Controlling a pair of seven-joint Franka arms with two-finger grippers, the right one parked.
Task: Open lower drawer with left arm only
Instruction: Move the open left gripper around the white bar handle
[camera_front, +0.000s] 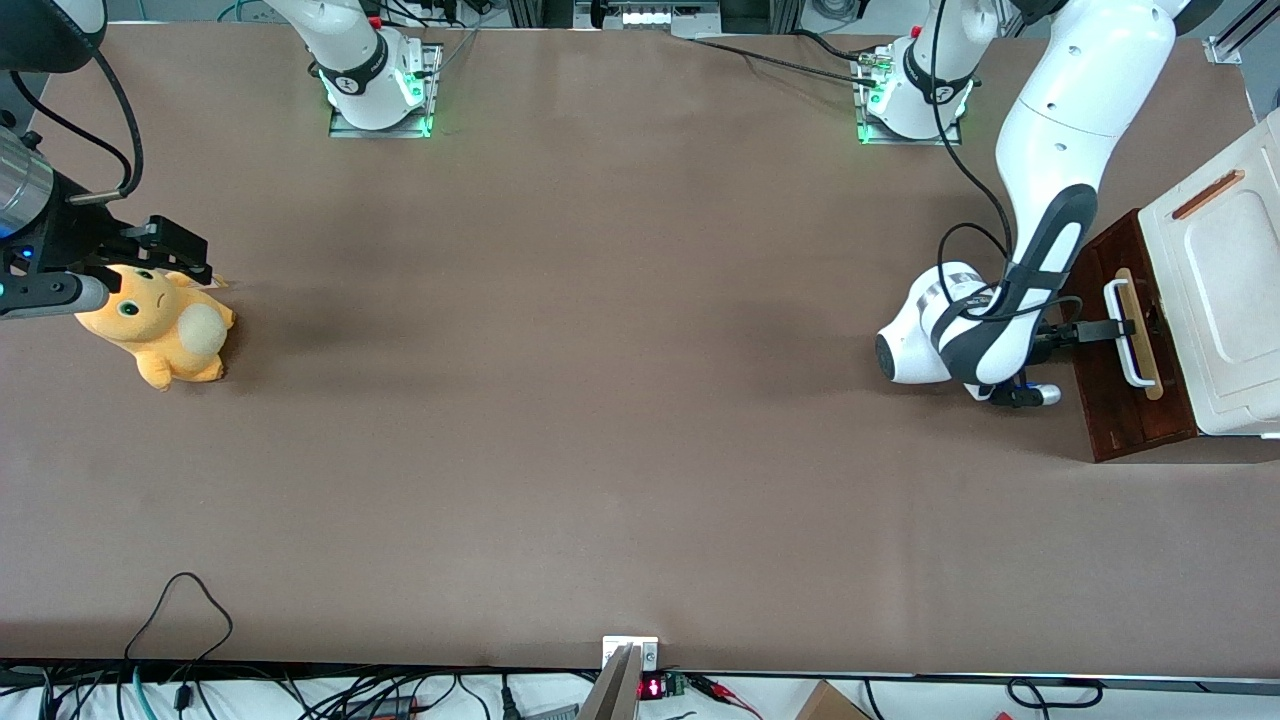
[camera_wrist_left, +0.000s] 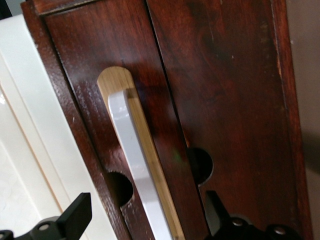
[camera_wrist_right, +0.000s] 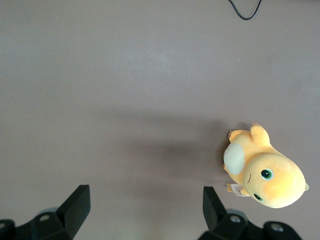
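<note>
Fingers (camera_wrist_left: 75, 217) of the gripper (camera_wrist_left: 145, 215) stood spread on either side of the white handle (camera_wrist_left: 131, 155), not clenched on it. The drawer (camera_front: 1120, 400) sat at the foot of the white cabinet (camera_front: 1225, 300), with the left arm (camera_front: 1060, 150) reaching down to its front.

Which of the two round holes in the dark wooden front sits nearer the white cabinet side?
The hole between the white loop handle and the pale cabinet; the other hole lies past the handle. The gripper straddles the handle, open.
</note>
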